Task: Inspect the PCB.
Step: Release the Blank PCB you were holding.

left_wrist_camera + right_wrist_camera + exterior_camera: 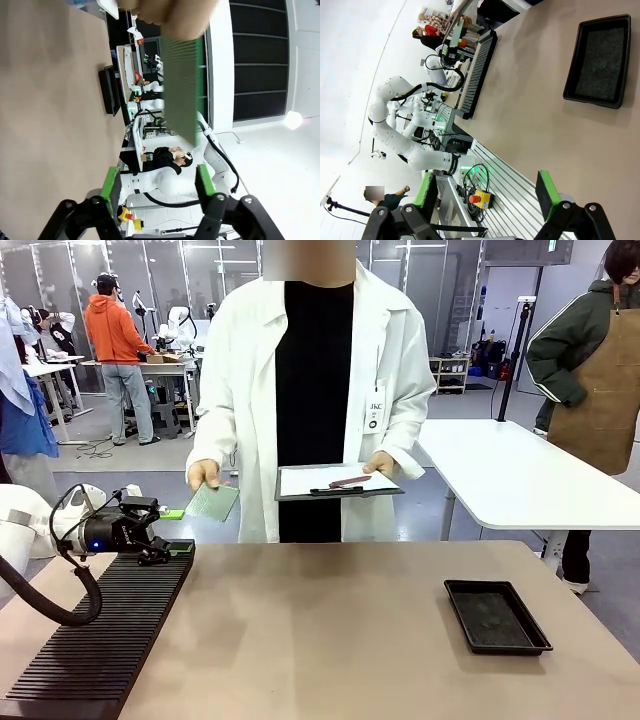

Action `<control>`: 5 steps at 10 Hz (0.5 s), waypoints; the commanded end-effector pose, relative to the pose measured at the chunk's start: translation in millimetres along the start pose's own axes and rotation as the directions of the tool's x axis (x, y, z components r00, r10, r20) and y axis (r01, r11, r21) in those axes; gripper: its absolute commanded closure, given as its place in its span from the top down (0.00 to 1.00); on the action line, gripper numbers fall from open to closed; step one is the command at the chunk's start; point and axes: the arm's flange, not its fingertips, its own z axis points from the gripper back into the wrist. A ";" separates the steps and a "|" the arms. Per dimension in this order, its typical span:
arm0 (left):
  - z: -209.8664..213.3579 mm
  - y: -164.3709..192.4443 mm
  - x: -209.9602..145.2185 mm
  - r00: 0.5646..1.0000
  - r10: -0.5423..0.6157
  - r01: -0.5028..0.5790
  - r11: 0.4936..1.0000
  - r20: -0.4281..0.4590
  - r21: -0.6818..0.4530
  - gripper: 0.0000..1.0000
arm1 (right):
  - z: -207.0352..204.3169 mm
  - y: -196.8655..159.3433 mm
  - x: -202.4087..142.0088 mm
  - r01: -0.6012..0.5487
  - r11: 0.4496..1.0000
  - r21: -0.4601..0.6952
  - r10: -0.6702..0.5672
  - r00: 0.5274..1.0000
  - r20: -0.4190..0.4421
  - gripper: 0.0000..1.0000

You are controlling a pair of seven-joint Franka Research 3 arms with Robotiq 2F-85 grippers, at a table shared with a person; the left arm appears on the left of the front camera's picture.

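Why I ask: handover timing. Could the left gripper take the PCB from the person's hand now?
Probably yes: the left gripper, open, faces the PCB with nothing between; the person's hand grips only its far end.

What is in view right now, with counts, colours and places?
PCB: one, green, in the person's hand.
clipboard: one, white paper, held by the person.
tray: one, black, table's right side.
slotted rack: one, black, table's left side.
table: one, tan.
person's hands: two; one hand on the PCB, other hand on the clipboard.
left gripper: one, black, fingers open, at the rack's far end.
right gripper: one, black, fingers open, above the table.
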 end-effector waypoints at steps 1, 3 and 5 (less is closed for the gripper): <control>0.0 -7.3 2.5 1.000 0.016 -0.016 1.000 -0.026 -0.003 1.00 | 0.4 1.3 1.6 -0.022 1.000 0.012 0.022 1.000 0.010 1.00; 3.5 -8.8 4.2 1.000 0.014 -0.015 1.000 -0.024 -0.003 1.00 | 0.4 1.3 1.6 -0.022 1.000 0.012 0.022 1.000 0.010 1.00; 5.6 -11.7 4.6 1.000 0.010 -0.010 1.000 -0.013 -0.005 1.00 | 0.4 1.3 1.6 -0.022 1.000 0.012 0.022 1.000 0.010 1.00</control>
